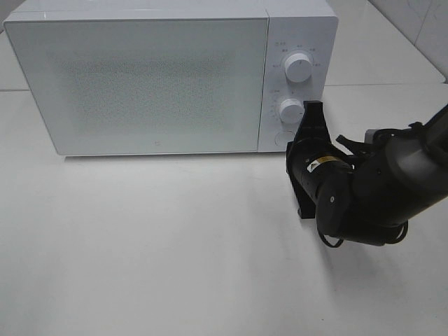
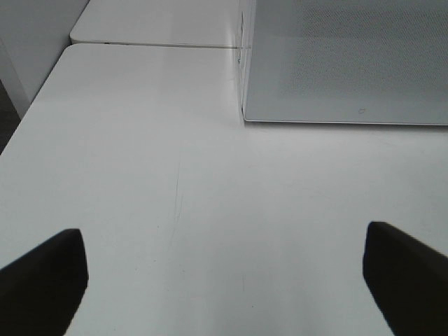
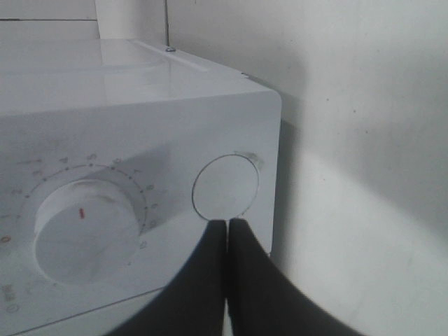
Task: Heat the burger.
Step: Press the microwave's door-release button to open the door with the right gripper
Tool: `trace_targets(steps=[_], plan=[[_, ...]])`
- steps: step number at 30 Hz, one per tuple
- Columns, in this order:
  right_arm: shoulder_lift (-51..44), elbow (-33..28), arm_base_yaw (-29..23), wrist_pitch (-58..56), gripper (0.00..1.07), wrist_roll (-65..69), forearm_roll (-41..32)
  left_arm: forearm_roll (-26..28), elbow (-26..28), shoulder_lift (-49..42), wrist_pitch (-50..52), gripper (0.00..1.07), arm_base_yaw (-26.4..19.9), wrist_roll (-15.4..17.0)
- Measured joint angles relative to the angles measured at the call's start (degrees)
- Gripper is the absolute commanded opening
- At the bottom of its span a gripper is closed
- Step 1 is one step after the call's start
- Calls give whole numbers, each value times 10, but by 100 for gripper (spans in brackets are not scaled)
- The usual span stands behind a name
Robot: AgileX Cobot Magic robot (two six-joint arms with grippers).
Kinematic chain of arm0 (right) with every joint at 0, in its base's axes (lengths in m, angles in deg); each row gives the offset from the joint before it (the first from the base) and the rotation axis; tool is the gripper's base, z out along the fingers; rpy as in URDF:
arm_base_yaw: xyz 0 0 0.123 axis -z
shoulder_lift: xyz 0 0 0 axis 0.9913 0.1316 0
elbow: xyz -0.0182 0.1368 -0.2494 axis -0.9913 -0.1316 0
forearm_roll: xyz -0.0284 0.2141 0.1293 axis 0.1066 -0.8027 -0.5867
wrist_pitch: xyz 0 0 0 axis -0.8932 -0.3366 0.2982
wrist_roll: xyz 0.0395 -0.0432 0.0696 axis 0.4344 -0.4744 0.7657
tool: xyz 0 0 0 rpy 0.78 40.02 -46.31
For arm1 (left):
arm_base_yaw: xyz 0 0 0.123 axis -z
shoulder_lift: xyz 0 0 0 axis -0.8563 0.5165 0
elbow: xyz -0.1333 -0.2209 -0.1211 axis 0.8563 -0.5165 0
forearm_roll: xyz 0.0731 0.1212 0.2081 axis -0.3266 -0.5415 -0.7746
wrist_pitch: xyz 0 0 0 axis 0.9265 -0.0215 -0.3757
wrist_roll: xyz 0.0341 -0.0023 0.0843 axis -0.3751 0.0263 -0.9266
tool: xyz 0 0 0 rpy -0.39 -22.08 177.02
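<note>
1. The left jaws are spread wide. Their two dark fingers (image 2: 49, 280) stand well apart over the white tabletop (image 2: 175, 175), with nothing between them.
2. Ahead of the left jaws and off to one side stands a lower front corner of the microwave (image 2: 350, 63).
3. The right jaws are pressed together and pinch nothing. Their tips sit at the rim of the round button (image 3: 225, 186) on the microwave's control panel; I cannot tell whether they touch it.
4. Just beside the right jaws on that panel is the lower dial (image 3: 82, 227), which has a red mark. The upper dial (image 1: 299, 68) is farther up the panel.
5. Beyond, away from the right jaws, the frosted door (image 1: 140, 77) is shut. The burger shows in no view, so I cannot tell where it is.
</note>
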Motion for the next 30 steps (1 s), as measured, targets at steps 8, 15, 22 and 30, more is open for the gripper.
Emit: trace_targets(steps=[8,15,22,30], plan=[[24,30,6,-13,0,0,3,0,0,0,0,100,0,0],[42,56,30,-23,0,-2,9,0,0,0,0,100,0,0],[56,70,33,-28,0,-3,16,0,0,0,0,100,0,0],[63,90,41,-26,0,-27,14,0,0,0,0,100,0,0]])
